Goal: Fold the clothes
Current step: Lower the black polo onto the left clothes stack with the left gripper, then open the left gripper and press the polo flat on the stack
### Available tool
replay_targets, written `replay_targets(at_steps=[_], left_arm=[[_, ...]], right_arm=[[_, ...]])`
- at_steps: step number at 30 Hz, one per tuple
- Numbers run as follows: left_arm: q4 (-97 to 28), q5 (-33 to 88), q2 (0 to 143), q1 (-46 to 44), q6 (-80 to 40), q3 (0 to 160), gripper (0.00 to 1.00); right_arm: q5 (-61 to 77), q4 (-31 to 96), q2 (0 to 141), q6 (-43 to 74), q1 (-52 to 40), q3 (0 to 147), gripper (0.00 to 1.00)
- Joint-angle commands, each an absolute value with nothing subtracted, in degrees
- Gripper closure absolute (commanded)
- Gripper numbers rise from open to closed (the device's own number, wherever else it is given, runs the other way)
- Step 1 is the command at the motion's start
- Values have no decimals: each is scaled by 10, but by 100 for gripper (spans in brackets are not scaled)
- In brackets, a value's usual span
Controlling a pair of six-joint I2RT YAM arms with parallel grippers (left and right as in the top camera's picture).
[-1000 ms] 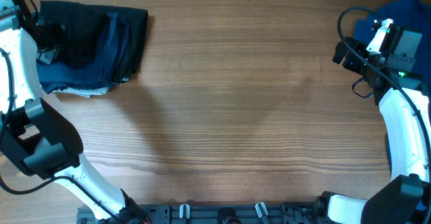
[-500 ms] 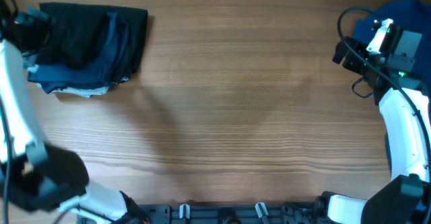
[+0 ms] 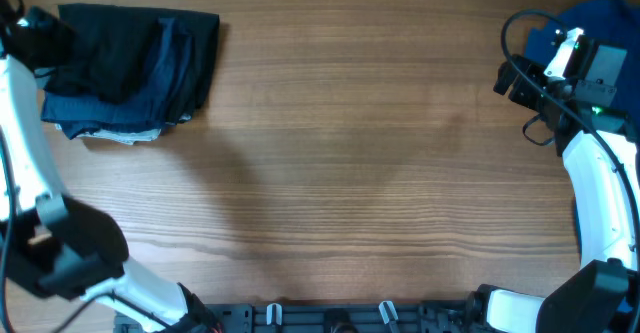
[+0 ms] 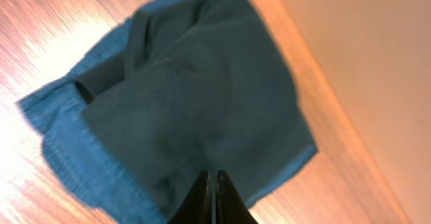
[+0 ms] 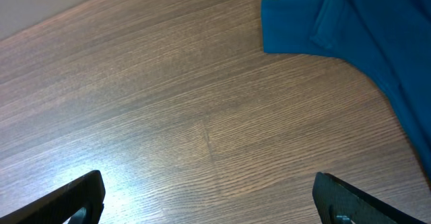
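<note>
Changed: the left arm has swung up along the left edge; the right arm is unmoved.
Left gripper (image 4: 212,196): pressed together, holding nothing, over the dark clothes pile (image 3: 130,68).
Right gripper (image 5: 207,187): spread, above the bench (image 3: 350,153).
Blue shirt (image 5: 350,29): far-right corner, crumpled, probably next.
Obstacles: none seen.

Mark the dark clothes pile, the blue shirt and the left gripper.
dark clothes pile (image 3: 120,53): overhead view, on the black top layer.
blue shirt (image 5: 357,29): right wrist view, on flat fabric near its corner.
left gripper (image 4: 213,178): left wrist view, between the fingertips.
</note>
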State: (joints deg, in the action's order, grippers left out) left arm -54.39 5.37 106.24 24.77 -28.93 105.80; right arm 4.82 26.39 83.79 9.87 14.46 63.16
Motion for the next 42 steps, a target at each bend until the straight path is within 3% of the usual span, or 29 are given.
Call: replay_targets(at_steps=[1, 15, 23, 31, 36, 42], left_arm=[[-537, 45, 1107, 263, -268, 1056, 96], [-487, -13, 1162, 283, -274, 981, 96], [-470, -36, 1111, 283, -277, 973, 96], [-456, 93, 1008, 251, -267, 973, 96], [-450, 204, 1035, 236, -211, 969, 96], [-452, 236, 1084, 235, -208, 948, 96]], right_arm=[[38, 264, 846, 105, 145, 633, 0], [38, 264, 846, 105, 145, 633, 0], [38, 264, 846, 105, 145, 633, 0], [38, 264, 846, 105, 145, 633, 0], [38, 264, 846, 105, 145, 633, 0], [38, 264, 846, 105, 145, 633, 0]])
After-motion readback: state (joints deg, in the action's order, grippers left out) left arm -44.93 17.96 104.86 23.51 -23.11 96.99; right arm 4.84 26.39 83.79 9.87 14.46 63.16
